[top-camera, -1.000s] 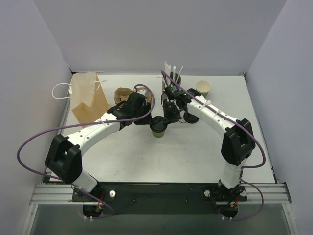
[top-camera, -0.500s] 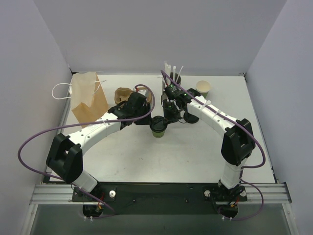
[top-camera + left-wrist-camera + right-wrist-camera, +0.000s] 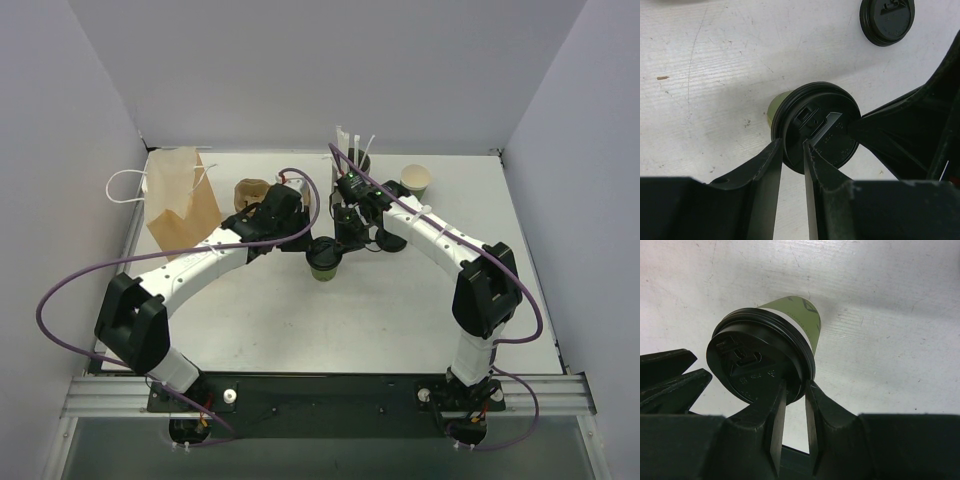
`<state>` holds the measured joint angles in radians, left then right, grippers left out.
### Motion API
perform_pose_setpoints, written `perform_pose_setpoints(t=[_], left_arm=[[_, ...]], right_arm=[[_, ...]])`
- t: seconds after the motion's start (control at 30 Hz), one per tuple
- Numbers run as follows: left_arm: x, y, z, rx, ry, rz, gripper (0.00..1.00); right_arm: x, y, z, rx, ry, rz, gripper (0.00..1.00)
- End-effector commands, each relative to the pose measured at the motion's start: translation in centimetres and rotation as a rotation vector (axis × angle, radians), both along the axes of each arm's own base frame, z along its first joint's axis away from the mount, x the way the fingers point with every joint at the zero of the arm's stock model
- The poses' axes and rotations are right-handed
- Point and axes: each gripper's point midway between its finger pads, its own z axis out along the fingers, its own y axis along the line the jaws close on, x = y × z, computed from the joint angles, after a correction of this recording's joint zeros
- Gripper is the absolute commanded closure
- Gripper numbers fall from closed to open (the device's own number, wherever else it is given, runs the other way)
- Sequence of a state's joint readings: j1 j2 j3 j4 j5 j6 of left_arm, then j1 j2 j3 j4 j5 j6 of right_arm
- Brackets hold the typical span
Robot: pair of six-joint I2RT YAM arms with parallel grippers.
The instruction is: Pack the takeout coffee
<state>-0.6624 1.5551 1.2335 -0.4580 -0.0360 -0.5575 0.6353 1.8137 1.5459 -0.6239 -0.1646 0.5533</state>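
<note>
The takeout coffee (image 3: 324, 264), a small green cup with a black lid, stands mid-table between both arms. It also shows in the left wrist view (image 3: 816, 126) and the right wrist view (image 3: 760, 360). My left gripper (image 3: 309, 248) reaches it from the left; in the left wrist view (image 3: 792, 145) its fingers are closing at the lid's near rim. My right gripper (image 3: 342, 244) comes from the right; in the right wrist view (image 3: 796, 386) its fingers pinch the lid's rim on the other side. The cup rests on the table.
A brown paper bag (image 3: 180, 198) with white handles stands at the back left. A brown cardboard carrier (image 3: 251, 192) lies beside it. The grey straw holder (image 3: 350, 160) and an open green cup (image 3: 416, 180) stand at the back. A spare black lid (image 3: 887, 20) lies beyond the coffee.
The left wrist and its cable have shifted slightly up and to the right. The cup and the right arm have not visibly moved.
</note>
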Motion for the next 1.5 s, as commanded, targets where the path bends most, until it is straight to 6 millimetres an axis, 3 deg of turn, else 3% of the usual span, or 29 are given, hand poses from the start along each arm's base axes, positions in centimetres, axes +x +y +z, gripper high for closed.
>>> perform_pose_setpoints(t=[0.0, 0.33, 0.63, 1.17, 1.47], left_arm=[[0.7, -1.1, 0.8, -0.015, -0.034, -0.030, 0.66], [0.7, -0.8, -1.5, 0.018, -0.004, -0.012, 0.72], [0.6, -0.5, -2.0, 0.029, 0.004, 0.001, 0.74], [0.1, 0.2, -4.3, 0.071, 0.053, 0.019, 0.75], [0.1, 0.8, -5.6, 0.110, 0.077, 0.047, 0.75]], right_arm=[[-0.2, -0.6, -1.0, -0.035, 0.029, -0.014, 0.82], [-0.3, -0.8, -1.4, -0.046, 0.034, -0.018, 0.83], [-0.6, -1.2, -2.2, -0.060, 0.053, -0.029, 0.89], [-3.0, -2.2, -6.9, -0.090, 0.149, -0.054, 0.91], [-4.3, -2.1, -7.4, -0.075, 0.169, -0.057, 0.91]])
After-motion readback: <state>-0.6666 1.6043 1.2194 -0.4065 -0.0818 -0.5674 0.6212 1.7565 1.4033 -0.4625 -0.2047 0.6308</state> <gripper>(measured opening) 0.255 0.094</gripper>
